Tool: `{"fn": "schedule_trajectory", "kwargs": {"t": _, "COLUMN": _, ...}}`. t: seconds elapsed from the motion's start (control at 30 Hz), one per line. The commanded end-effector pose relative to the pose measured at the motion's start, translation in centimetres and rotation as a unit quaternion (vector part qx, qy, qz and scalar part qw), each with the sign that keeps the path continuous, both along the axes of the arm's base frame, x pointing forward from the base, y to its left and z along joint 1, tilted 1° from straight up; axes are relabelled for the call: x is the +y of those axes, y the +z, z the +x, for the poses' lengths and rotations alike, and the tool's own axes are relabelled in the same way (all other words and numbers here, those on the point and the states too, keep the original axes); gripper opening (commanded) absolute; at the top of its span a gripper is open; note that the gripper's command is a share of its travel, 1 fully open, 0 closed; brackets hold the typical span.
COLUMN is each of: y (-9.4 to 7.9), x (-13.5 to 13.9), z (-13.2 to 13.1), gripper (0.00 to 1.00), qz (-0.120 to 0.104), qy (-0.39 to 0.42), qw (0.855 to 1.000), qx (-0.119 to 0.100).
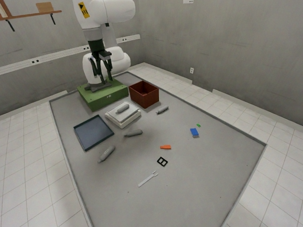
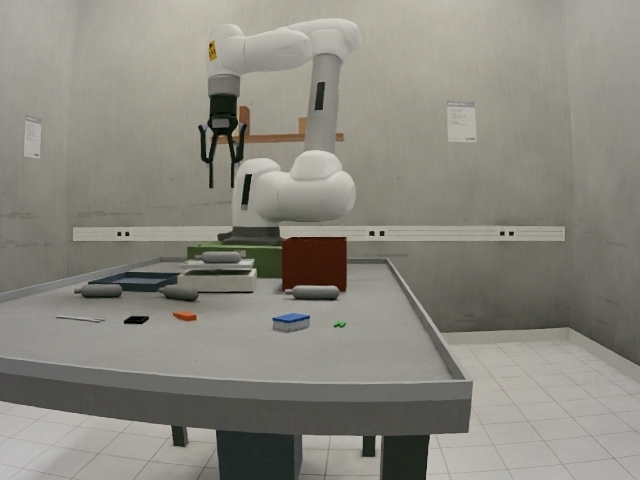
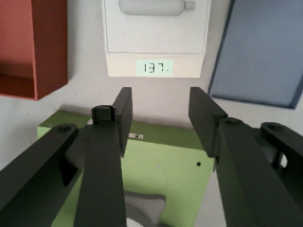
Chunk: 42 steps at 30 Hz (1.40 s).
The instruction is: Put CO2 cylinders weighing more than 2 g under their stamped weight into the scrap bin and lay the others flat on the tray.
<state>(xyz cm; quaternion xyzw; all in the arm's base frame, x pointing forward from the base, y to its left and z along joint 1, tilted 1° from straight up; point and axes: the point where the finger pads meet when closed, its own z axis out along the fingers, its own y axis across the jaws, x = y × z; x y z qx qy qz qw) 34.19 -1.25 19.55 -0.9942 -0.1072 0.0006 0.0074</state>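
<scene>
A grey CO2 cylinder (image 1: 122,108) lies flat on the white scale (image 1: 123,114); in the wrist view it (image 3: 153,7) is at the top edge, and the scale display (image 3: 154,68) reads 137. Three more cylinders lie on the table: one (image 1: 162,109) by the red scrap bin (image 1: 143,93), one (image 1: 133,133) in front of the scale, and one (image 1: 106,153) near the blue tray (image 1: 93,132). The tray holds nothing. My gripper (image 1: 105,80) (image 3: 160,101) hangs high above the green base, fingers pointing down, partly open with nothing between them.
The arm stands on a green base block (image 1: 102,93) behind the scale. Loose clutter lies on the table: a blue block (image 1: 194,132), a small green piece (image 1: 198,125), an orange piece (image 1: 165,146), a black frame (image 1: 162,161) and a white fork (image 1: 147,178).
</scene>
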Motion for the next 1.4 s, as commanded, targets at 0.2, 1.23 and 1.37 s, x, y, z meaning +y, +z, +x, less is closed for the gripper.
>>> {"fn": "schedule_trajectory", "kwargs": {"t": 0.2, "y": -2.6, "x": 0.6, "z": 4.0, "gripper": 0.39, "qz": -0.001, "qy": 0.236, "qw": 0.972, "qx": -0.004}}
{"fn": "schedule_trajectory", "kwargs": {"t": 1.23, "y": -9.2, "x": 2.1, "z": 9.7, "gripper": 0.39, "qz": 0.002, "qy": 0.699, "qw": 0.715, "qx": -0.011}}
{"fn": "schedule_trajectory", "kwargs": {"t": 1.37, "y": -10.7, "x": 2.2, "z": 9.7, "gripper": 0.39, "qz": 0.002, "qy": 0.699, "qw": 0.715, "qx": -0.011}}
